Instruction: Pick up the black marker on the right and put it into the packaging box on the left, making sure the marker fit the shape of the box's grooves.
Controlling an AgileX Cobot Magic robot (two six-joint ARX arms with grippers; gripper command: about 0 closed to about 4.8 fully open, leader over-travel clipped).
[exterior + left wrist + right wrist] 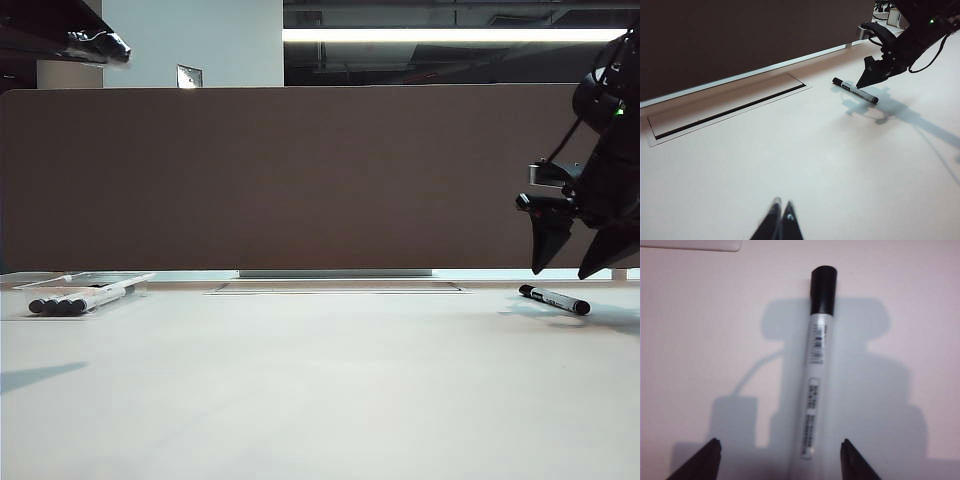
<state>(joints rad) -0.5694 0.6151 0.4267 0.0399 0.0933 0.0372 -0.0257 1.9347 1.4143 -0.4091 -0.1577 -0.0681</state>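
Note:
The black marker [555,299], white-barrelled with a black cap, lies flat on the table at the right; it also shows in the left wrist view [855,90]. My right gripper [565,272] hangs just above it, open. In the right wrist view the marker [817,365] runs lengthwise between the wide-apart fingertips of that gripper [780,441], closer to one of them, untouched. The packaging box [30,280], a low clear tray, sits at the far left with other markers [75,302] lying in it. My left gripper [782,204] is shut on nothing, above bare table.
A flat grey plate with a long slot [335,288] lies at the back middle of the table, also seen in the left wrist view [725,107]. A brown partition wall [300,170] closes off the far edge behind it.

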